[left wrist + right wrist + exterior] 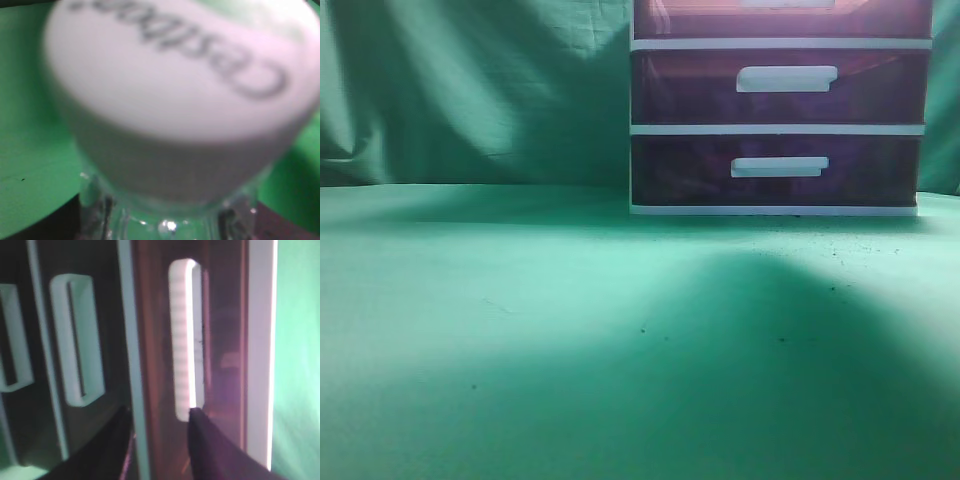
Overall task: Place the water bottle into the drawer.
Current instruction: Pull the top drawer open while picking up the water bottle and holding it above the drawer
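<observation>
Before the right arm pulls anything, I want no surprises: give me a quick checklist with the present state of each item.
1. Drawer unit upright on the table: ok.
2. Visible drawers closed, none ready for the bottle: not ok.
3. Right end effector open and close to a drawer handle: ok.
4. Fingers hooked on that handle: cannot tell.
5. Water bottle close under the left wrist camera, cap on: ok.
6. Left end effector's hold on the bottle: cannot tell.

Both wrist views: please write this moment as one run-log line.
left: bottle cap fills view, grip unclear | right: fingers open at drawer handle | drawers: shut
</observation>
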Robot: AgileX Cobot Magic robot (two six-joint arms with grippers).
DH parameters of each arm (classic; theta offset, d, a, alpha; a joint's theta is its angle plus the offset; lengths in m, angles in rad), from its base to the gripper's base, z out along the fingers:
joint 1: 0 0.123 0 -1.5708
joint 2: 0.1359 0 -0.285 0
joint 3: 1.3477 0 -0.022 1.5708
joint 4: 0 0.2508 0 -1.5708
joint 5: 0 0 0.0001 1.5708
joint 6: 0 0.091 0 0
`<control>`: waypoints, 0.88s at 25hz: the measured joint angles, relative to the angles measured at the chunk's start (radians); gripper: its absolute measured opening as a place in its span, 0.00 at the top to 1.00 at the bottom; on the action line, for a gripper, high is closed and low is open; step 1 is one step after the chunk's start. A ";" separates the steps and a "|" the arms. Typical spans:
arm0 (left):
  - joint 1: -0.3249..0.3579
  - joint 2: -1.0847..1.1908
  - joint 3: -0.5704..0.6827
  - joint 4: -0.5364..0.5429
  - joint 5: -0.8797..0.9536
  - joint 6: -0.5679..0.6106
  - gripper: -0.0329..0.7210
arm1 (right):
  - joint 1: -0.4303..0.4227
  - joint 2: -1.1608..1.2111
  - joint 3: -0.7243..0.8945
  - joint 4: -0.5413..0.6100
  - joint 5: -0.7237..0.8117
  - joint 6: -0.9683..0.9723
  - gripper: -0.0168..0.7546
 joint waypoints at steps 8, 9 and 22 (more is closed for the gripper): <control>0.000 0.029 0.000 0.016 -0.007 0.000 0.56 | 0.000 0.121 -0.103 -0.220 -0.064 0.032 0.56; 0.000 0.035 0.000 0.017 -0.007 0.000 0.56 | 0.000 0.136 -0.111 -0.238 -0.069 0.034 0.53; 0.000 0.057 0.000 0.022 -0.008 0.000 0.56 | 0.000 0.216 -0.214 -0.280 -0.068 0.139 0.74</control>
